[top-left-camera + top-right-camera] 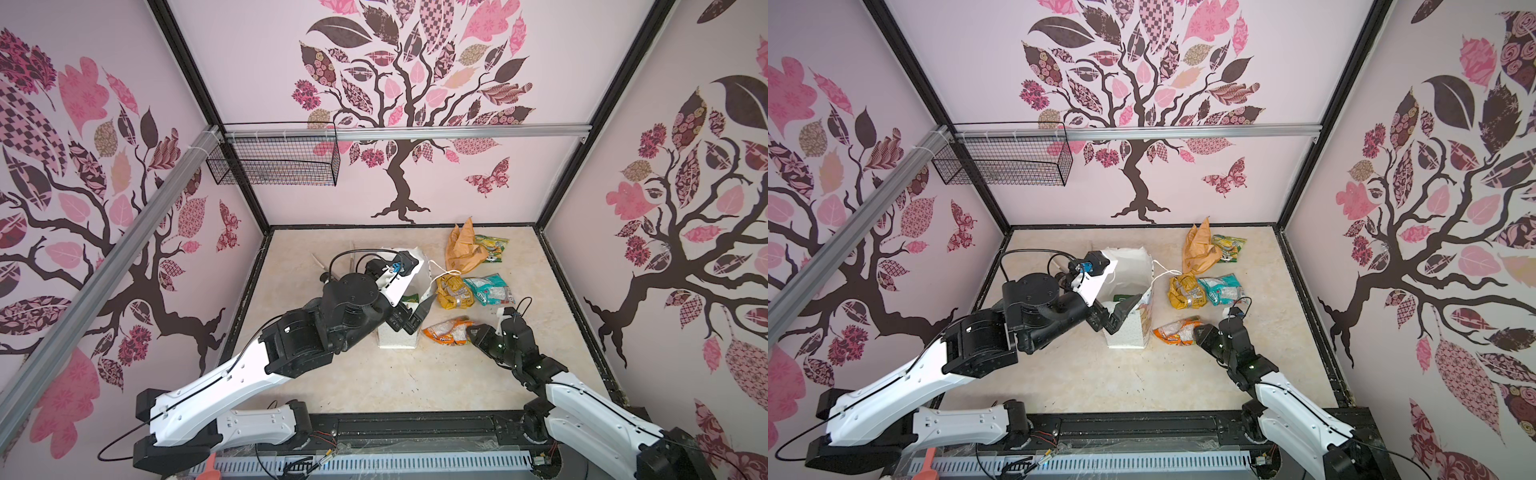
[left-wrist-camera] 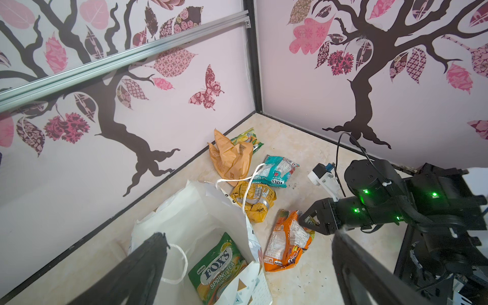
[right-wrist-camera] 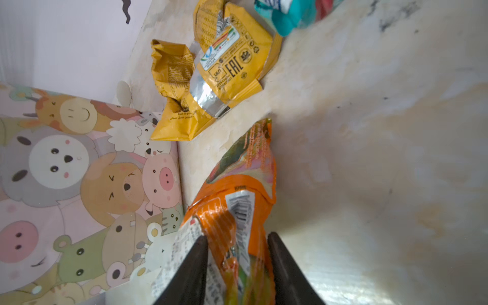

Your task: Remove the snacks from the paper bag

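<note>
Release goes best if right hand (image 3: 237, 239), parted astride orange packet (image 2: 285, 243), lifts straight up; left hand (image 2: 248, 235) hangs spread over paper bag (image 2: 195, 211).

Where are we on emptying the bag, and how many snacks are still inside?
Done: four snacks lie on the table: the far green-and-yellow packet, teal packet, mustard-yellow packet and orange packet.
In hand: the right claw sits at the orange packet's end, jaws parted; the open left claw hovers at the paper bag mouth.
Left: the Fox's packet inside the bag.
</note>
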### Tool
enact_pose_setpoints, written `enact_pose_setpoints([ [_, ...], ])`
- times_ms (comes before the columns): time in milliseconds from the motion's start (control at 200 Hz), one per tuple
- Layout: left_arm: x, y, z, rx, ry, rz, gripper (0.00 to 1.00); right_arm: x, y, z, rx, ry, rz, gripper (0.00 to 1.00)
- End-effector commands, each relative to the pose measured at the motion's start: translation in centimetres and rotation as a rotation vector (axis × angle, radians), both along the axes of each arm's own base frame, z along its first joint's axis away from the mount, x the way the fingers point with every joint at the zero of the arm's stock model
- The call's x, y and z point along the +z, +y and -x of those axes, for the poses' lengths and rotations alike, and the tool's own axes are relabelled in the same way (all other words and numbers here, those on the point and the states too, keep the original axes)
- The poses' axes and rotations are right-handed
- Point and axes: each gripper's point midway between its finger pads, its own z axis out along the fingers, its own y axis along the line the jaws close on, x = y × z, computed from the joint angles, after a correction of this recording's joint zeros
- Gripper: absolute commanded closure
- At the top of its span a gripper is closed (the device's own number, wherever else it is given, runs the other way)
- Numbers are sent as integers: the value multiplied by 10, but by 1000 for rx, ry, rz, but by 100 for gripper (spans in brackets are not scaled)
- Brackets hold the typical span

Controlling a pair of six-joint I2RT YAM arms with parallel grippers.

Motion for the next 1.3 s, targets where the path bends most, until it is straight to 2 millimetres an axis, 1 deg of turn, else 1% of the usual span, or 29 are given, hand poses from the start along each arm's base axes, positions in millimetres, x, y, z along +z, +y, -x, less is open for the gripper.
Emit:
enact_pose_setpoints([
  [0,15,-1,1,-2,-10,38,1,4,-10,1,-29,-7,43,31],
  [80,13,-1,1,-1,-6,35,1,9,-13,2,-36,-14,60,20],
  [90,13,-1,1,-1,-6,35,1,10,-14,2,-37,-16,60,12],
  [110,12,-1,0,-1,-5,32,1,13,-14,2,-39,-23,63,4],
  [125,14,-1,1,-1,-5,35,1,16,-15,2,-40,-29,64,1],
  [185,14,-2,0,2,-4,37,1,27,-17,1,-46,-53,69,0],
  [265,16,-3,0,0,-3,41,1,50,-18,-1,-53,-97,62,0],
  [365,19,-3,-2,7,-10,49,1,87,-17,-4,-61,-163,33,0],
  [455,24,-1,-5,31,-28,69,1,125,-13,-7,-49,-231,-1,0],
  [610,33,6,-14,94,-61,85,2,187,3,-7,34,-353,-73,0],
  [700,36,9,-22,123,-69,94,2,218,16,-6,101,-413,-125,0],
  [790,38,14,-35,158,-51,118,2,246,29,-5,173,-465,-164,0],
  [875,36,15,-48,161,-3,141,1,265,39,-4,232,-484,-180,0],
  [930,35,15,-55,166,14,139,1,274,46,-3,274,-489,-186,0],
  [1030,30,10,-68,197,26,98,1,292,64,2,384,-496,-222,0],
  [1070,30,11,-74,227,30,84,1,299,70,5,426,-491,-242,0],
  [1165,19,8,-91,280,71,42,1,312,83,12,504,-488,-273,0],
  [1295,4,6,-111,309,162,51,2,329,90,20,561,-515,-273,0],
])
